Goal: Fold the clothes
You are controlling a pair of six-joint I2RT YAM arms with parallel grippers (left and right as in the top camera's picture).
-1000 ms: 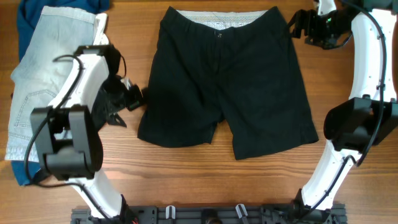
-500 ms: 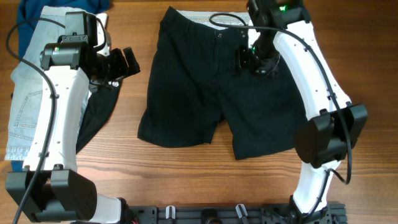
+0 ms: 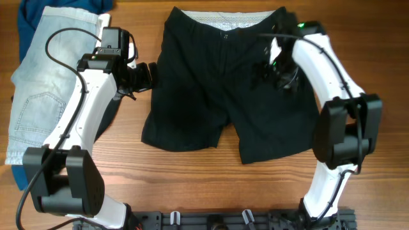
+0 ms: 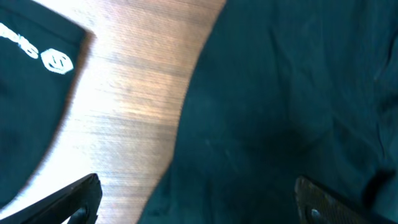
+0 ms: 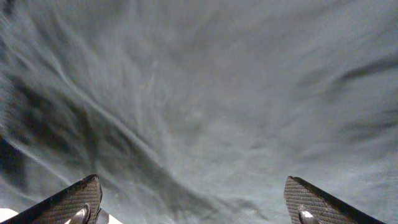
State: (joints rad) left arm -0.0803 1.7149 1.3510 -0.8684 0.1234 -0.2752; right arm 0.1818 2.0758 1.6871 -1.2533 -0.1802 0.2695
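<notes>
The black shorts [image 3: 211,89] lie flat in the middle of the table, waistband with its pale grey lining at the far side, legs toward me. My left gripper [image 3: 146,75] is open at the shorts' left edge; the left wrist view shows its jaws [image 4: 199,202] wide apart over that edge, with the shorts [image 4: 292,106] to the right and bare wood to the left. My right gripper [image 3: 268,71] is open over the right upper part of the shorts; the right wrist view shows its jaws [image 5: 196,202] spread above the black fabric [image 5: 199,93].
Light-blue denim shorts [image 3: 45,76] lie at the far left over a dark blue cloth [image 3: 32,16]. A narrow black item with a white logo [image 4: 31,93] lies between the denim and the black shorts, under my left arm.
My left gripper moved up and toward the far side along the shorts' left edge. My right gripper moved left and down over the shorts' right half. The shorts have not moved.
</notes>
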